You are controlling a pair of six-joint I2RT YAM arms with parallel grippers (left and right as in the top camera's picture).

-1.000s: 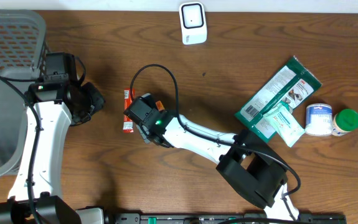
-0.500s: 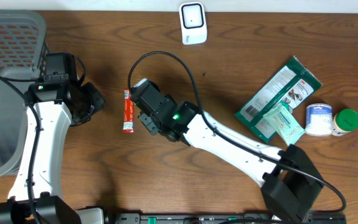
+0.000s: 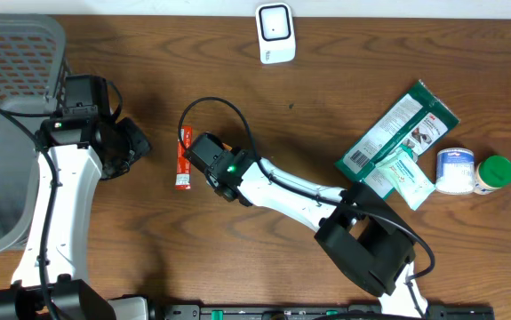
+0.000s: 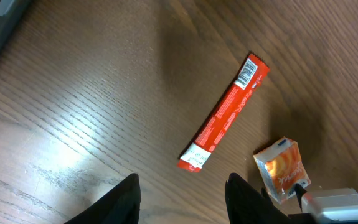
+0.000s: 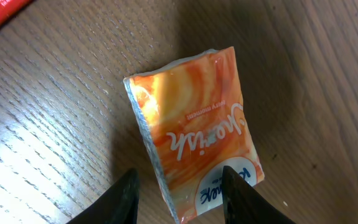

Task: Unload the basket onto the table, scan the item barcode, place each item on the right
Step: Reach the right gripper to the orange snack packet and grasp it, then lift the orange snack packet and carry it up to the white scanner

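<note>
1. Orange foil packet (image 5: 194, 127) with white script lies flat on the brown wooden counter (image 5: 54, 124), just at 3 o'clock of the long red stick sachet (image 4: 224, 113). Both sit left of centre.
2. The right end effector (image 5: 179, 196) hangs over the packet's lower end, fingers parted and gripping nothing. The left end effector (image 4: 185, 196), at 9 o'clock of the sachet, is also parted and empty.
3. The packet looks like the item in hand. No barcode shows on its upper face, so the code is probably underneath. The sachet shows a barcode face up at one end.
4. Close across the packet's narrow width, near one end, so the pads leave the printed faces uncovered. Lift clear of the counter before turning it.
5. The white box scanner (image 3: 275, 33) stands at 12 o'clock. Present the coded face squarely to its window. The soft foil may crinkle or glare, so hold it taut and steady.
</note>
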